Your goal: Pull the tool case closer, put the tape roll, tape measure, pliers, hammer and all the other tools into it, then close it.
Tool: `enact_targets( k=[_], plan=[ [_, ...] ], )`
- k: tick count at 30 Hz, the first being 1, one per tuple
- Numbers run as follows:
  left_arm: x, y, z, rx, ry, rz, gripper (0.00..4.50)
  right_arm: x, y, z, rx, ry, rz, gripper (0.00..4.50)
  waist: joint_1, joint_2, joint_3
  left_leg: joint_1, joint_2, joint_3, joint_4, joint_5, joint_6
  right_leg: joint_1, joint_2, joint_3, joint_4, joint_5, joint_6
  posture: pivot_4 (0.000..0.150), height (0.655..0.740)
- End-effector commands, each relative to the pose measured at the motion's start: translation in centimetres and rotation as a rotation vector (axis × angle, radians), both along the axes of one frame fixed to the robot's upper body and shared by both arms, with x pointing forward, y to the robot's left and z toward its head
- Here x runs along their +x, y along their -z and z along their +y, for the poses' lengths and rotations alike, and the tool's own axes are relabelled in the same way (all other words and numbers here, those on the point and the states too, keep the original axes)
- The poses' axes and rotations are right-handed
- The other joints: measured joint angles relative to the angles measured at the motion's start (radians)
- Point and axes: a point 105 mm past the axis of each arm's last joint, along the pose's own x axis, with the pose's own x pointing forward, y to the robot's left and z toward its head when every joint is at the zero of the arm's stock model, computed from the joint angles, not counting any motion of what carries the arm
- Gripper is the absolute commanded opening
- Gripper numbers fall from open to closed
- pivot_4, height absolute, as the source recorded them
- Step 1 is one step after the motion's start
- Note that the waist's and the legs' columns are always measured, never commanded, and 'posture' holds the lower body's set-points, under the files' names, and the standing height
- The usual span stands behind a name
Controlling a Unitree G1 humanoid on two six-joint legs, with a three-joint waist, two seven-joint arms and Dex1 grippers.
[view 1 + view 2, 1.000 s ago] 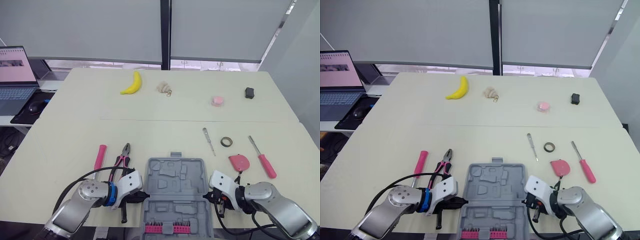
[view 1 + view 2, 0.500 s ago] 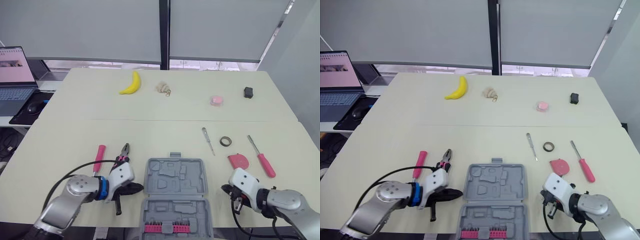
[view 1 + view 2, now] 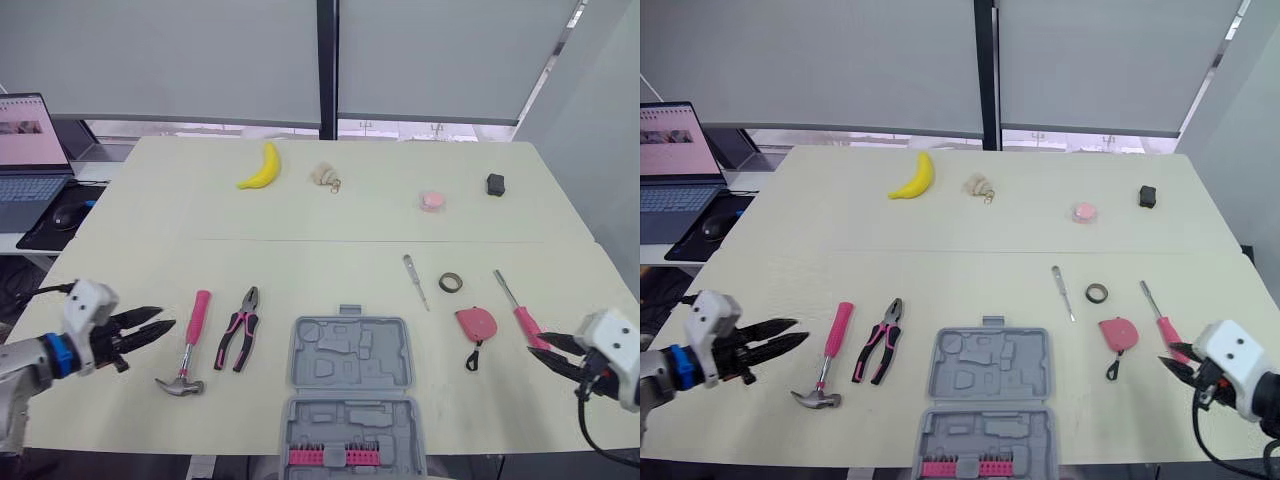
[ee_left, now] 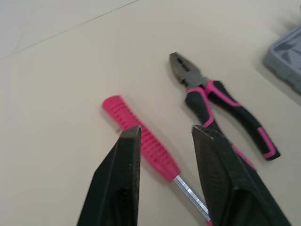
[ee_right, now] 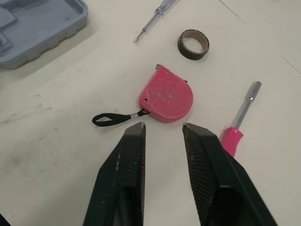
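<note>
Half a second ago both arms sat close beside the tool case (image 3: 351, 400). Now they have drawn out to the sides: the left gripper (image 3: 160, 321) is at the lower left of the frame and the right gripper (image 3: 540, 346) at the lower right. Both have their fingers spread apart. The case has not shifted. It lies open and flat at the bottom centre, with its near half reaching the front edge of the table (image 3: 120, 250). With the left arm out of the way, the hammer (image 3: 192, 345) shows whole, pink grip pointing up the frame and steel head nearest the front edge. The pliers (image 3: 238, 330) lie just beside it, between hammer and case. The left wrist view has that gripper's fingers (image 4: 117, 183) pointing over the hammer's grip without touching it. To the right of the case lies the pink tape measure (image 3: 477, 323). The tape roll (image 3: 452, 283) and a slim screwdriver (image 3: 416, 282) sit a little further up the frame, and a pink-handled screwdriver (image 3: 520, 310) lies near the right gripper's tips. In the right wrist view the tape measure sits just ahead of the open fingers, apart from them. A wide bare strip of table runs across mid-frame above the tools. Along the far edge are a banana (image 3: 260, 167), a small pink item (image 3: 433, 202) and a black one (image 3: 496, 185). A laptop (image 3: 28, 150) stands at the upper left, off the table.
</note>
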Motion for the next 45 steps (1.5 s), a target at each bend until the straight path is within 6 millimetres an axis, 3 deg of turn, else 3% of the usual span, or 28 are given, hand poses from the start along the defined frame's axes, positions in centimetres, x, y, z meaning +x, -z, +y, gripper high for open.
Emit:
enact_targets(
  k=[1, 5, 8, 17, 33, 37, 45],
  plan=[
    [-1.5, -0.4, 2.6, 0.027, -0.068, 0.002, 3.16, -0.2, -1.3, -1.9, -0.016, 0.028, 0.008, 2.40, -0.001, 0.000, 0.000, 0.000, 0.001, 0.001, 0.000, 0.000, 0.000, 0.000, -0.001, 0.000, 0.000, 0.000, -0.001, 0.150, 0.7274],
    [-3.2, 0.6, 3.9, 0.031, -0.104, 0.038, 4.45, -0.3, -1.4, -3.8, -0.037, 0.064, 0.031, 3.55, 0.000, 0.000, 0.000, 0.000, 0.003, 0.000, -0.001, 0.000, 0.000, -0.001, -0.001, 0.000, 0.000, -0.002, -0.004, 0.150, 0.7274],
    [-4.1, 1.2, 4.0, 0.037, -0.105, 0.052, 4.50, 0.1, -1.4, -5.1, -0.052, 0.091, 0.033, 4.47, 0.001, 0.000, 0.000, 0.000, 0.005, -0.001, -0.002, 0.000, 0.000, -0.001, 0.000, 0.000, 0.000, -0.002, -0.007, 0.150, 0.7274],
    [-4.1, 1.2, 3.8, 0.067, -0.076, 0.037, 4.50, 1.0, -1.0, -6.5, -0.106, 0.084, 0.026, 4.47, 0.001, 0.000, 0.000, 0.000, 0.006, 0.000, -0.002, 0.000, 0.000, -0.001, 0.000, 0.000, 0.000, -0.004, -0.010, 0.150, 0.7274],
    [-3.0, -0.7, 3.4, 0.101, 0.022, 0.005, 4.50, 1.1, -0.7, -6.2, -0.132, 0.047, -0.005, 4.47, 0.001, 0.000, 0.000, 0.001, 0.006, 0.004, -0.003, 0.000, 0.000, -0.001, 0.002, -0.001, 0.000, -0.003, -0.008, 0.150, 0.7274],
    [-2.2, -1.0, 1.8, 0.094, 0.102, -0.008, 4.50, 1.5, -1.1, -5.5, -0.129, 0.023, -0.045, 4.47, 0.000, 0.000, 0.000, 0.001, 0.006, 0.007, -0.003, 0.000, 0.000, -0.001, 0.002, -0.001, 0.000, -0.002, -0.007, 0.150, 0.7274],
    [-0.2, -2.4, -4.9, 0.026, 0.364, -0.114, 4.50, 2.8, -2.4, -2.7, -0.076, -0.030, -0.087, 4.47, 0.001, 0.000, 0.000, 0.001, 0.006, 0.011, -0.003, 0.000, 0.000, -0.001, 0.002, 0.001, 0.000, -0.001, -0.005, 0.150, 0.7274]
  ],
)
